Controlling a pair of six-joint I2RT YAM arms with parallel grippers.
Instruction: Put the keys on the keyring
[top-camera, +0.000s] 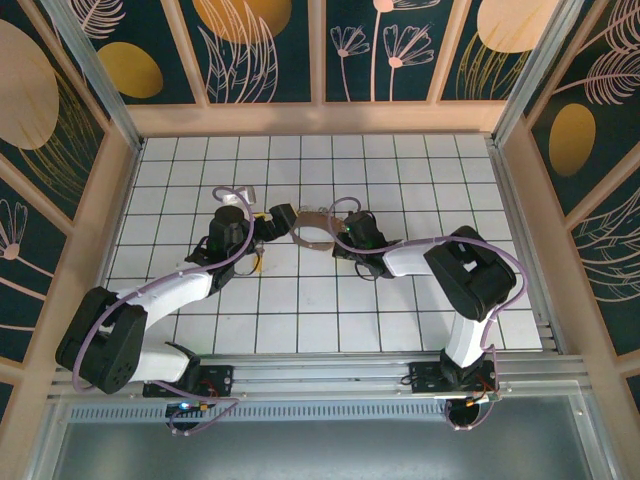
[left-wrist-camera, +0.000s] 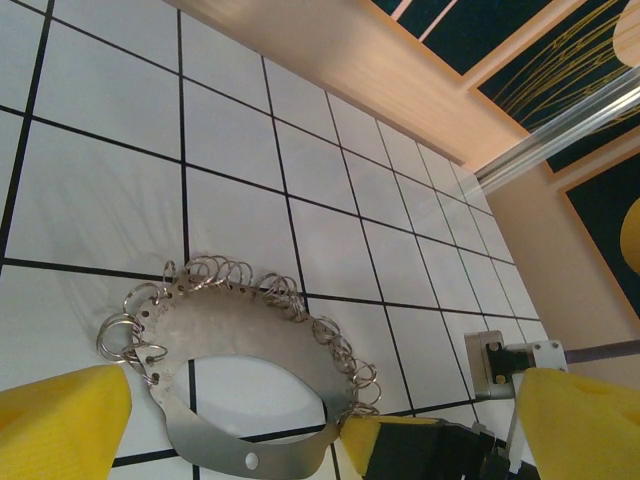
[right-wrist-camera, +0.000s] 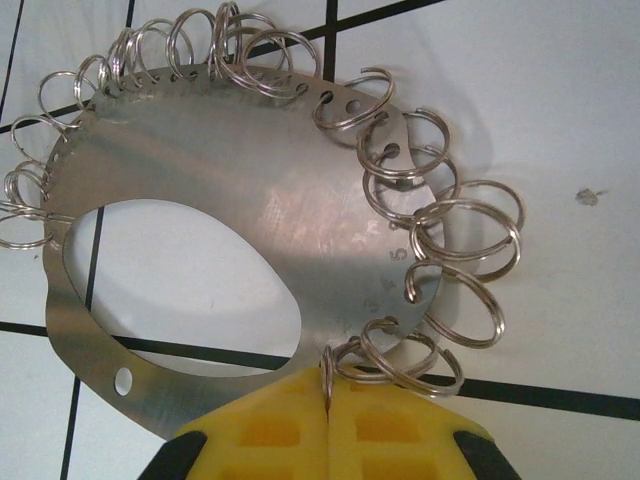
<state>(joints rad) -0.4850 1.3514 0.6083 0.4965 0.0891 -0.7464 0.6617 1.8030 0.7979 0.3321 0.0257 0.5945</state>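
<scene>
I am pinching the lower-frame rim of the keyring (right-wrist-camera: 250, 180) in the closed right gripper (right-wrist-camera: 328, 425), steadying it at the centre of the bench (top-camera: 300, 310), while holding the left gripper (left-wrist-camera: 320, 420) wide open beside it, presumably free for threading.

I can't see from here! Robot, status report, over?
Right gripper: jaws shut on rim of flat silvery metal keyring. Left gripper: jaws open, facing it.

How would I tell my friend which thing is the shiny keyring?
Look at the white tiled table, in the middle where the left arm and right arm meet. The keyring, its edge pinched by the right arm's yellow fingers, is a flat silvery plate with a big oval hole and a fringe of little wire loops.
</scene>
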